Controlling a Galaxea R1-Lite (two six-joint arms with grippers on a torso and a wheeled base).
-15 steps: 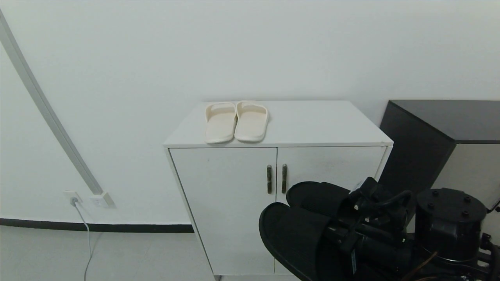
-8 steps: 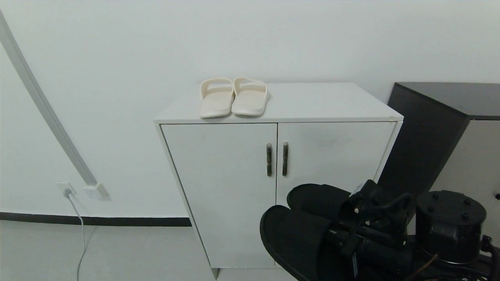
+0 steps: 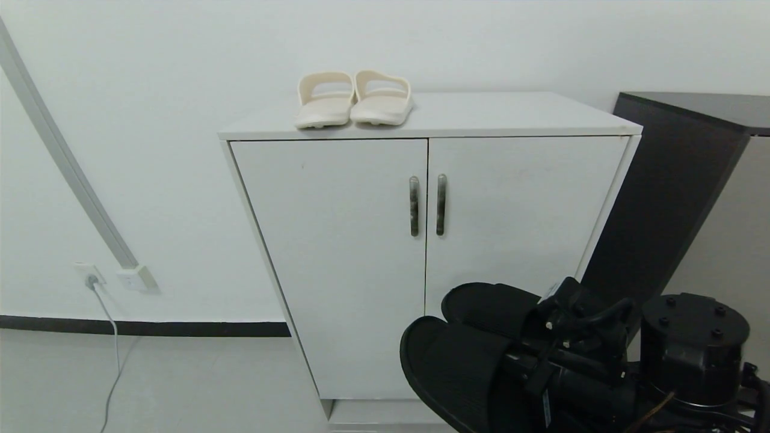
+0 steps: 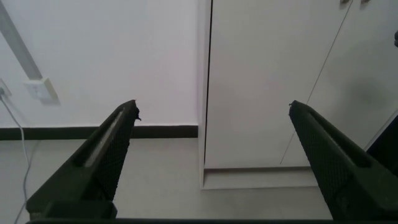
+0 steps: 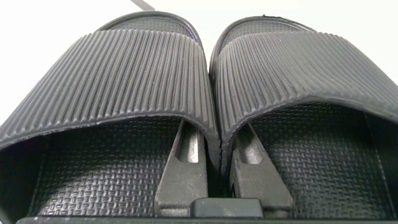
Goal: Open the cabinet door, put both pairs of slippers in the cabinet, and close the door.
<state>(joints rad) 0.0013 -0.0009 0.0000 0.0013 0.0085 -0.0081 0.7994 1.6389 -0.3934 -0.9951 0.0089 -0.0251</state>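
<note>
Camera's dipped, so the shut cabinet [image 3: 337, 252] now faces us squarely. Right gripper [image 5: 214, 143] is clamped on the black slippers [image 3: 457, 361]. Left gripper [image 4: 212, 104] has its jaws apart, free for the door.

The black slippers [image 3: 475, 361] run off the head view's bottom edge and cover the lower right corner of the white cabinet [image 3: 337, 258]. In the right wrist view their straps hide the fingertips of the right gripper [image 5: 216, 146], which seems to pinch their inner walls.
</note>
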